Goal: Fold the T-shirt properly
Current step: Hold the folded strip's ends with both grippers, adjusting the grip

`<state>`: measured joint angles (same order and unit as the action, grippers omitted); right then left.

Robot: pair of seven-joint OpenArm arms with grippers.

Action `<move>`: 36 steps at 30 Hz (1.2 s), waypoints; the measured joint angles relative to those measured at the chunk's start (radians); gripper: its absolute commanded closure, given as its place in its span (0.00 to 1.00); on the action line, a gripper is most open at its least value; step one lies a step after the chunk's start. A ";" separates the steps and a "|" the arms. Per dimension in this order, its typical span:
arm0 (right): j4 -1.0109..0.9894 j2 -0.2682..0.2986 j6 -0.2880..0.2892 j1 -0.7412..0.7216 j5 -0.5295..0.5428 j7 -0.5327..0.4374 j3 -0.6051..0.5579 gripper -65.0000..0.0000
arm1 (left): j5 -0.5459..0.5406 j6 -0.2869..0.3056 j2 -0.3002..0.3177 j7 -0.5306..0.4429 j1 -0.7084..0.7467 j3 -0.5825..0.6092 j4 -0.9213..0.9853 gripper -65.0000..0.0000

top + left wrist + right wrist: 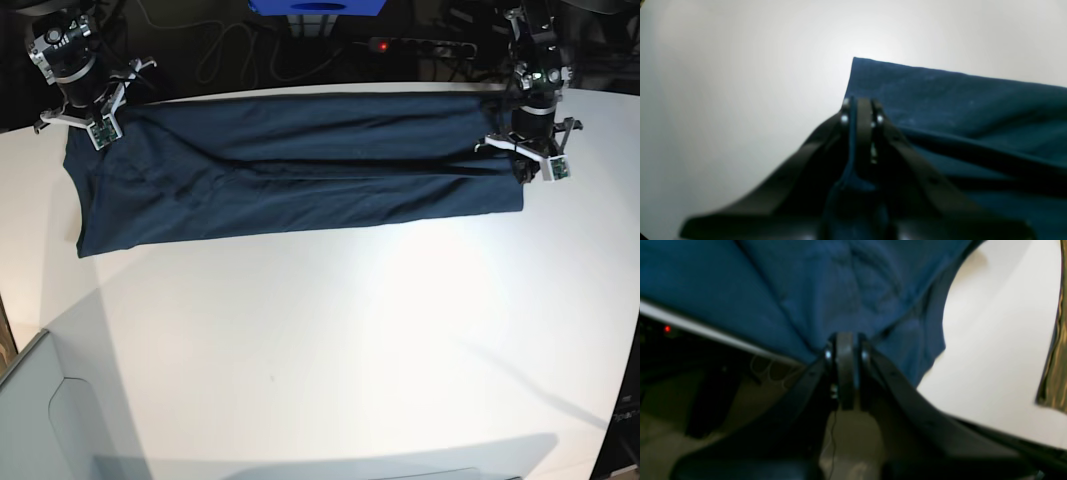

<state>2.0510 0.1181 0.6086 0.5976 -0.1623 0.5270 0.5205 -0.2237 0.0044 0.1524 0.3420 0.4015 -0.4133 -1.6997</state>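
Note:
The dark navy T-shirt (290, 170) lies stretched in a long band across the far part of the white table (330, 340). My left gripper (522, 168) is at its right end in the base view. In the left wrist view this gripper (860, 104) is shut on an edge of the T-shirt (957, 100), with cloth showing between the fingers. My right gripper (72, 138) is at the band's left end, by the table's far edge. Its fingers (844, 340) are shut on a bunched corner of the T-shirt (823, 283).
Behind the table's far edge are a blue box (318, 6), cables and a power strip with a red light (385, 45). A grey bin (40, 420) stands at the near left corner. In the right wrist view the floor (740, 413) shows below the table edge.

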 measured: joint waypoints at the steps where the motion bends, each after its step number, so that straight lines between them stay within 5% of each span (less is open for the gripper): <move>1: 0.000 0.000 0.000 -0.016 0.000 -0.004 -0.001 0.99 | 0.000 0.000 0.000 0.005 0.000 0.001 0.011 1.00; 9: -0.017 0.003 0.002 -0.109 -0.005 0.089 -0.075 0.99 | 0.000 -0.001 -0.001 0.010 0.000 0.000 0.038 0.98; 15: -0.016 0.006 0.003 -0.126 -0.001 0.109 -0.098 0.99 | 0.000 -0.004 -0.003 0.010 0.000 -0.002 0.033 0.52; 17: -0.018 0.006 0.003 -0.126 -0.002 0.109 -0.099 0.99 | 0.000 -0.003 -0.002 0.010 0.014 -0.003 0.019 0.45; 28: -0.018 0.006 0.003 -0.128 -0.001 0.109 -0.109 0.99 | -0.109 -0.002 -0.019 0.002 0.078 -0.001 -0.252 0.45; 36: -0.021 0.006 0.003 -0.127 -0.002 0.113 -0.109 0.99 | -0.111 0.001 -0.023 0.008 0.011 0.070 -0.082 0.45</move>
<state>2.0304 0.1238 0.6113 0.4709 -0.1638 0.6403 0.4118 -0.3351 0.0055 0.1291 0.3496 0.4122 -0.3431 -1.7813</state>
